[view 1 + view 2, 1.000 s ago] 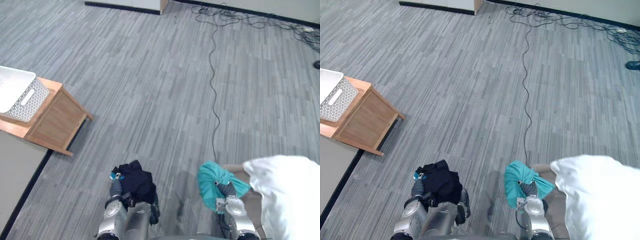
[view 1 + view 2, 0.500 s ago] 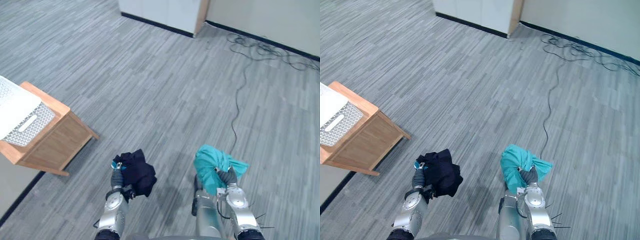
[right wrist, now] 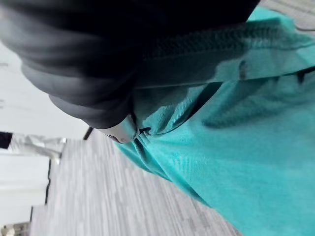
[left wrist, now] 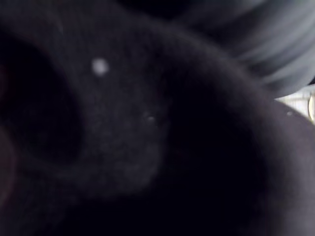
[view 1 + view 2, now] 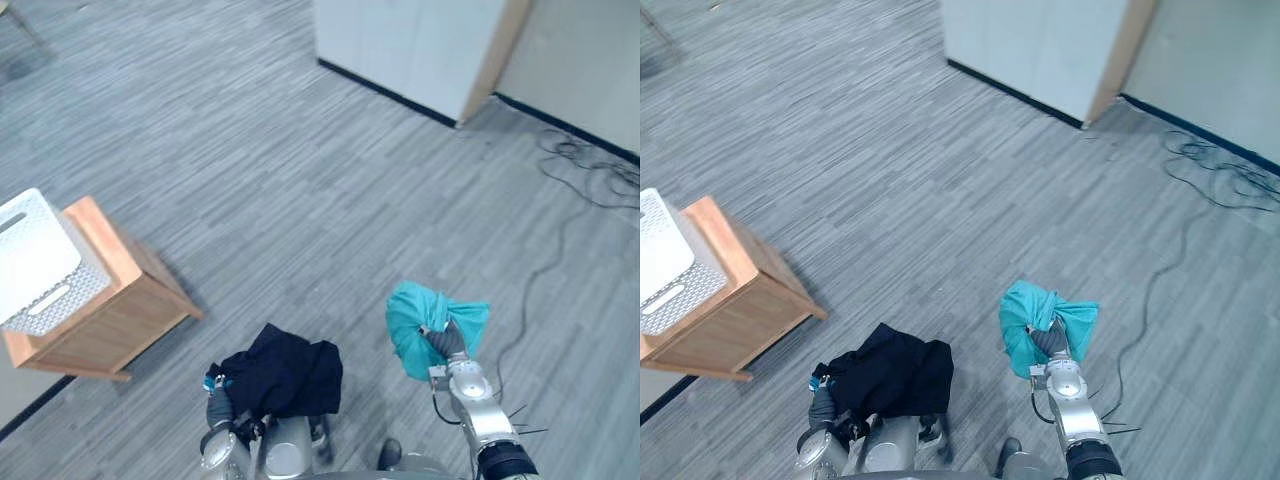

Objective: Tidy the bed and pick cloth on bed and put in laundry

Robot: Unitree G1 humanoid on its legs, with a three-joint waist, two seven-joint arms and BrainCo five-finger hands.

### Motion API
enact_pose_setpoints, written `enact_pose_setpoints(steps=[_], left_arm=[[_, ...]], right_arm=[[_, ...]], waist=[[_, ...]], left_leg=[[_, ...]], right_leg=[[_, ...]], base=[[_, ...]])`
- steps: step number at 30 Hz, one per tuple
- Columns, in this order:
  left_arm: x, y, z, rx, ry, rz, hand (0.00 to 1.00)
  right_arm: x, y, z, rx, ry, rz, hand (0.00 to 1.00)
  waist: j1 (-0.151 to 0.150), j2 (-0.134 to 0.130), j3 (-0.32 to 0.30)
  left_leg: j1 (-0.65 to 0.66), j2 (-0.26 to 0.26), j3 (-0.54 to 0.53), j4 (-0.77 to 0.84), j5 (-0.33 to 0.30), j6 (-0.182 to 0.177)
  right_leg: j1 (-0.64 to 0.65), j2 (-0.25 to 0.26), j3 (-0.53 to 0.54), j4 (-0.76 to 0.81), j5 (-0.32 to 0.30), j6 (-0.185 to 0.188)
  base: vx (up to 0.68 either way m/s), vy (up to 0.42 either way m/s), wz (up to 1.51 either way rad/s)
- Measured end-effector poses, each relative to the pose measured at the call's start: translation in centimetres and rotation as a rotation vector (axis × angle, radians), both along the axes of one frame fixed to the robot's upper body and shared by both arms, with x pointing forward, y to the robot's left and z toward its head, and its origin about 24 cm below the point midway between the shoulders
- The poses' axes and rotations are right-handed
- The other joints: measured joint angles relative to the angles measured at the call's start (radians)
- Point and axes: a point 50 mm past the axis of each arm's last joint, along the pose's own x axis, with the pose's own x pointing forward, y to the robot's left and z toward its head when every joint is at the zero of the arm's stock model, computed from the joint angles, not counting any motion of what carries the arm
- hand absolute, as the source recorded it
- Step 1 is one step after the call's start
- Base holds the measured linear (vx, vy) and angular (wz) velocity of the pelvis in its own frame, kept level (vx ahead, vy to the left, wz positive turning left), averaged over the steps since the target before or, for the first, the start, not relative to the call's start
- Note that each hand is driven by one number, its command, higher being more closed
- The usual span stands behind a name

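Carpet [image 5: 300,180], wooden table [image 5: 135,300] (white basket [image 5: 35,265] atop)

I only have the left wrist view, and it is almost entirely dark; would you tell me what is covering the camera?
Observer: A black cloth is bunched over the left hand.
Operator: Thank you. What is the other arm doing?
Observer: The right hand grips a bunched teal cloth, held up off the carpet.
Operator: And where is the laundry basket?
Observer: A white laundry basket sits on a low wooden table, ahead and to the robot's left.
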Motion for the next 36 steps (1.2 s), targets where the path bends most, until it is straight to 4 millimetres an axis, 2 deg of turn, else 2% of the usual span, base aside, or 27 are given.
enact_pose_setpoints(steps=[1,2,3,4,5,7,8,9,10,11,12,15,16,17,19,21,22,23,25,26,27,29,30,32,33,34,36], left_arm=[[0.0,-0.2,0.0,-0.004,0.002,-0.004,1.00],[-0.1,-0.1,-0.1,-0.003,0.004,-0.003,1.00],[0.0,0.0,-0.1,-0.006,0.006,0.004,1.00],[0.2,-0.4,-0.1,-0.021,-0.002,-0.002,1.00],[0.3,-0.4,0.0,-0.023,-0.004,-0.004,1.00],[0.2,-0.4,0.0,-0.021,0.000,0.005,1.00],[0.0,-0.4,-0.1,-0.017,0.009,0.000,1.00],[0.0,-0.4,-0.1,-0.013,0.012,-0.001,1.00],[0.1,-0.6,-0.1,-0.006,0.016,-0.019,1.00],[0.5,-0.8,0.0,0.002,0.009,-0.046,1.00],[0.6,-1.0,0.1,0.005,0.006,-0.060,1.00],[1.5,-1.4,0.3,0.049,0.003,-0.155,1.00],[1.9,-1.5,0.3,0.066,0.005,-0.185,1.00],[2.0,-1.5,0.3,0.075,0.008,-0.195,1.00],[2.0,-1.0,0.1,0.114,0.032,-0.214,1.00],[0.2,-0.2,-0.4,0.147,0.084,-0.208,1.00],[-0.4,0.2,-0.7,0.152,0.104,-0.198,1.00],[-1.1,0.1,-0.9,0.130,0.118,-0.159,1.00],[-2.0,-0.8,-1.4,0.080,0.135,-0.113,1.00],[-2.1,-1.3,-1.5,0.056,0.137,-0.112,1.00],[-2.1,-1.3,-1.4,0.056,0.132,-0.113,1.00],[-1.0,-1.3,-0.5,0.060,0.066,-0.130,1.00],[-0.7,-1.3,-0.2,0.062,0.048,-0.134,1.00],[0.5,-1.7,0.5,0.058,-0.005,-0.161,1.00],[0.9,-1.9,0.6,0.055,-0.018,-0.168,1.00],[1.4,-2.4,0.8,0.056,-0.030,-0.186,1.00],[1.6,-2.6,0.9,0.057,-0.034,-0.198,1.00]], right_arm=[[-0.1,-0.8,0.0,-0.019,0.003,-0.019,1.00],[-0.3,-1.0,-0.1,-0.019,0.008,-0.029,1.00],[-0.5,-1.4,-0.5,-0.016,0.027,-0.051,1.00],[-0.6,-1.6,-0.6,-0.016,0.035,-0.062,1.00],[-0.7,-1.7,-0.7,-0.013,0.039,-0.072,1.00],[-0.9,-1.5,-0.9,-0.005,0.047,-0.072,1.00],[-1.3,-1.0,-1.3,0.011,0.058,-0.072,1.00],[-1.6,-0.9,-1.4,0.017,0.061,-0.073,1.00],[-2.3,-0.8,-1.9,0.017,0.076,-0.074,1.00],[-3.2,-1.0,-2.0,0.011,0.080,-0.080,1.00],[-3.6,-1.0,-2.0,0.012,0.081,-0.083,1.00],[-5.3,-1.0,-2.7,0.042,0.104,-0.131,1.00],[-5.9,-1.0,-3.0,0.050,0.119,-0.150,1.00],[-6.0,-1.0,-3.0,0.054,0.122,-0.156,1.00],[-6.1,-0.5,-3.2,0.076,0.126,-0.170,1.00],[-6.9,0.2,-3.8,0.075,0.160,-0.133,1.00],[-7.0,0.5,-3.9,0.071,0.172,-0.112,1.00],[-6.9,0.3,-3.8,0.049,0.172,-0.083,1.00],[-6.3,0.2,-3.5,0.025,0.158,-0.048,1.00],[-5.6,0.2,-3.1,0.021,0.137,-0.047,1.00],[-5.4,0.4,-3.0,0.023,0.130,-0.045,1.00],[-4.6,0.5,-2.5,0.033,0.098,-0.047,1.00],[-4.5,0.4,-2.3,0.033,0.091,-0.050,1.00],[-4.2,-0.6,-1.8,0.003,0.067,-0.070,1.00],[-4.2,-0.8,-1.7,0.002,0.063,-0.080,1.00],[-4.1,-1.5,-1.4,-0.013,0.050,-0.096,1.00],[-3.7,-2.5,-0.5,-0.036,0.014,-0.114,1.00]], waist=[[-0.002,0.003,-0.021],[-0.002,-0.003,-0.031],[-0.002,-0.038,-0.062],[-0.002,-0.047,-0.068],[-0.004,-0.050,-0.068],[-0.002,-0.054,-0.070],[-0.008,-0.052,-0.070],[-0.013,-0.048,-0.073],[-0.033,-0.041,-0.083],[-0.049,-0.035,-0.089],[-0.059,-0.036,-0.091],[-0.102,-0.040,-0.095],[-0.109,-0.046,-0.098],[-0.110,-0.052,-0.102],[-0.111,-0.059,-0.106],[-0.109,-0.056,-0.140],[-0.112,-0.050,-0.146],[-0.110,-0.002,-0.139],[-0.076,0.058,-0.122],[-0.056,0.048,-0.107],[-0.056,0.038,-0.103],[-0.054,-0.004,-0.091],[-0.053,-0.006,-0.089],[-0.057,-0.007,-0.090],[-0.057,-0.008,-0.092],[-0.058,-0.011,-0.094],[-0.064,-0.011,-0.097]], left_leg=[[0.015,-0.015,0.179,-0.123,0.046,0.088],[0.025,-0.021,0.214,-0.119,0.043,0.224],[0.029,-0.076,0.207,-0.107,0.013,0.315],[0.046,-0.110,0.166,-0.108,-0.024,0.328],[0.056,-0.123,0.139,-0.105,-0.037,0.330],[0.139,-0.170,0.027,-0.115,-0.079,0.299],[0.227,-0.201,-0.059,-0.157,-0.089,0.280],[0.259,-0.209,-0.100,-0.176,-0.088,0.275],[0.324,-0.218,-0.190,-0.222,-0.076,0.254],[0.375,-0.222,-0.283,-0.262,-0.059,0.226],[0.389,-0.224,-0.326,-0.276,-0.054,0.219],[0.455,-0.223,-0.534,-0.320,-0.042,0.163],[0.483,-0.210,-0.606,-0.337,-0.056,0.133],[0.490,-0.204,-0.626,-0.337,-0.065,0.118],[0.529,-0.172,-0.665,-0.326,-0.119,0.052],[0.592,-0.099,-0.701,-0.267,-0.205,0.010],[0.550,-0.069,-0.701,-0.107,-0.222,0.001],[0.404,0.033,-0.671,0.254,-0.135,0.060],[0.305,0.149,-0.633,0.492,0.018,0.085],[0.238,0.143,-0.586,0.569,-0.003,0.074],[0.222,0.135,-0.569,0.568,-0.011,0.065],[0.156,0.069,-0.426,0.378,-0.041,0.016],[0.148,0.058,-0.393,0.310,-0.043,0.013],[0.131,0.011,-0.165,0.009,-0.034,0.003],[0.136,-0.001,-0.103,-0.037,-0.027,0.002],[0.165,-0.014,0.068,-0.110,-0.007,0.043],[0.224,-0.032,0.252,-0.185,0.020,0.149]], right_leg=[[0.051,0.001,-0.054,-0.003,-0.035,0.044],[0.069,-0.002,-0.070,0.002,-0.049,0.057],[0.076,-0.042,-0.106,0.061,-0.074,0.093],[0.049,-0.078,-0.105,0.207,-0.076,0.102],[0.031,-0.093,-0.096,0.299,-0.069,0.101],[-0.070,-0.122,-0.008,0.717,-0.037,0.127],[-0.134,-0.121,0.023,0.955,-0.039,0.112],[-0.156,-0.118,0.022,1.009,-0.042,0.105],[-0.220,-0.107,0.015,1.070,-0.051,0.062],[-0.303,-0.102,0.018,1.065,-0.064,0.025],[-0.339,-0.100,0.021,1.048,-0.071,0.017],[-0.511,-0.114,0.174,0.765,-0.097,0.026],[-0.539,-0.121,0.258,0.514,-0.057,0.038],[-0.541,-0.123,0.292,0.400,-0.022,0.048],[-0.533,-0.140,0.402,0.133,0.084,0.115],[-0.533,-0.102,0.404,0.227,0.083,0.111],[-0.533,-0.079,0.384,0.309,0.134,0.105],[-0.484,-0.002,0.360,0.340,0.164,0.054],[-0.389,0.088,0.337,0.280,0.152,-0.005],[-0.308,0.098,0.340,0.210,0.152,-0.043],[-0.287,0.094,0.340,0.190,0.152,-0.048],[-0.195,0.065,0.287,0.075,0.163,-0.074],[-0.180,0.064,0.269,0.055,0.165,-0.076],[-0.113,0.070,0.162,-0.012,0.172,-0.080],[-0.102,0.070,0.141,-0.020,0.166,-0.073],[-0.075,0.070,0.096,-0.028,0.144,-0.065],[-0.042,0.075,0.020,0.008,0.072,-0.048]], base=[[0.46,0.040,0.95],[0.74,0.085,1.32],[0.69,0.115,1.27],[0.82,0.154,1.34],[0.69,0.177,1.22],[0.72,0.149,1.45],[0.63,0.063,1.55],[0.59,0.003,1.92],[0.54,-0.046,2.15],[0.52,-0.065,2.24],[0.58,-0.152,2.44],[0.50,-0.240,2.05],[0.45,-0.306,1.77],[0.45,-0.364,1.53],[0.46,-0.448,1.12],[0.51,-0.550,0.95],[0.72,-0.807,0.91],[0.51,-0.574,0.65],[0.47,-0.445,-0.11],[0.46,-0.379,-0.39],[0.41,-0.371,-0.16],[0.36,-0.330,0.16],[0.35,-0.255,0.38],[0.44,-0.168,0.81],[0.50,-0.128,1.08],[0.33,-0.049,0.93],[0.40,0.015,1.24]])
